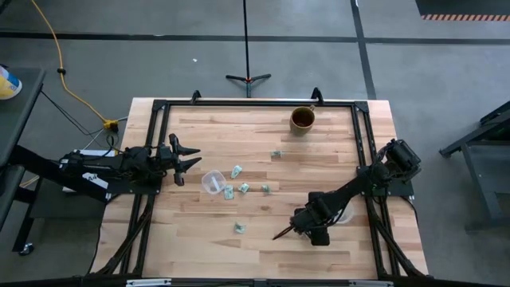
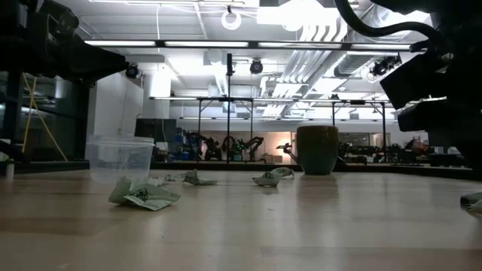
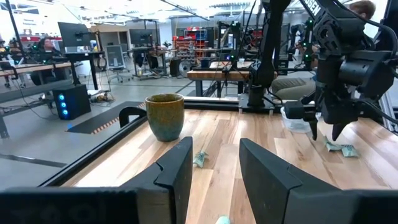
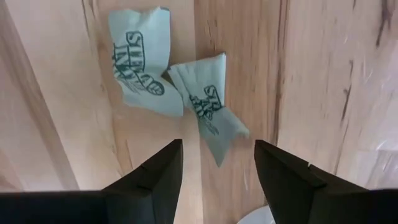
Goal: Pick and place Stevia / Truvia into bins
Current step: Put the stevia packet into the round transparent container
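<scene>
Several pale green and white sachets (image 1: 245,188) lie flat on the wooden table around a clear cup (image 1: 213,182), which stands upright. Two more sachets (image 4: 208,106) lie side by side just beyond my right gripper (image 4: 217,168). That gripper is open, points down and touches nothing. It hovers at the table's near middle (image 1: 285,233). The second clear cup (image 1: 344,214) stands behind the right arm, partly hidden. My left gripper (image 1: 182,155) waits open above the table's left side, next to the first clear cup.
A brown opaque cup (image 1: 302,119) stands near the far edge, with one sachet (image 1: 276,153) in front of it. A black frame (image 1: 255,104) runs round the table top. Bare wood lies along the near edge and the far left.
</scene>
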`<state>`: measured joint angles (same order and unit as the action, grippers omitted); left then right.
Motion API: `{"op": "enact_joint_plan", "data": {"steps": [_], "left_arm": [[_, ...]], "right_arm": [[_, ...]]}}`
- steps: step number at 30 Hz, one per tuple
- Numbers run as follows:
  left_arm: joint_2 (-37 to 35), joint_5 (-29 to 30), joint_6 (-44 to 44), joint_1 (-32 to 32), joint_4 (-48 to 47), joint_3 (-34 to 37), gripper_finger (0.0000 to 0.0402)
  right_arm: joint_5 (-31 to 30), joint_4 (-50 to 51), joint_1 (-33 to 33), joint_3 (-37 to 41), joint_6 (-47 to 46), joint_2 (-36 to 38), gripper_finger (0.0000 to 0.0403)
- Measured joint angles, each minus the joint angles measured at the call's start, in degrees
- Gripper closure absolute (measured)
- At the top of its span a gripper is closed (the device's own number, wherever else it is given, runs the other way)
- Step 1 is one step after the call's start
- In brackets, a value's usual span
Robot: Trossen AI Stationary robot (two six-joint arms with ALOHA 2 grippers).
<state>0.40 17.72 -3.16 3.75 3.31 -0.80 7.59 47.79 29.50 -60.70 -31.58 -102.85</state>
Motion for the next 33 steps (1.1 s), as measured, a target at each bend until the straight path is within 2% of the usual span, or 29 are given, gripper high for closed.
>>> {"op": "enact_joint_plan", "data": {"steps": [10,16,23,29,33], "left_arm": [[-0.02,-0.24,0.0,0.01,0.0,0.02,0.0236],[-0.01,-0.22,0.0,0.0,0.0,0.01,0.0236],[-0.02,-0.17,0.0,0.0,0.0,0.0,0.0236],[-0.02,-0.13,0.0,0.01,0.0,0.0,0.0236],[-0.02,0.05,0.0,0.0,0.0,0.02,0.0236]], "right_arm": [[-4.05,-2.8,-0.09,-0.02,3.28,0.0,0.0228],[-4.06,-2.58,-0.67,-0.03,3.55,0.02,0.0249],[-3.87,-2.58,-1.48,-0.03,3.52,0.07,0.0304],[-2.42,-2.62,-1.8,-0.03,4.26,0.07,0.0389],[-1.67,-2.59,-1.81,-0.03,4.86,0.07,0.039]]}}
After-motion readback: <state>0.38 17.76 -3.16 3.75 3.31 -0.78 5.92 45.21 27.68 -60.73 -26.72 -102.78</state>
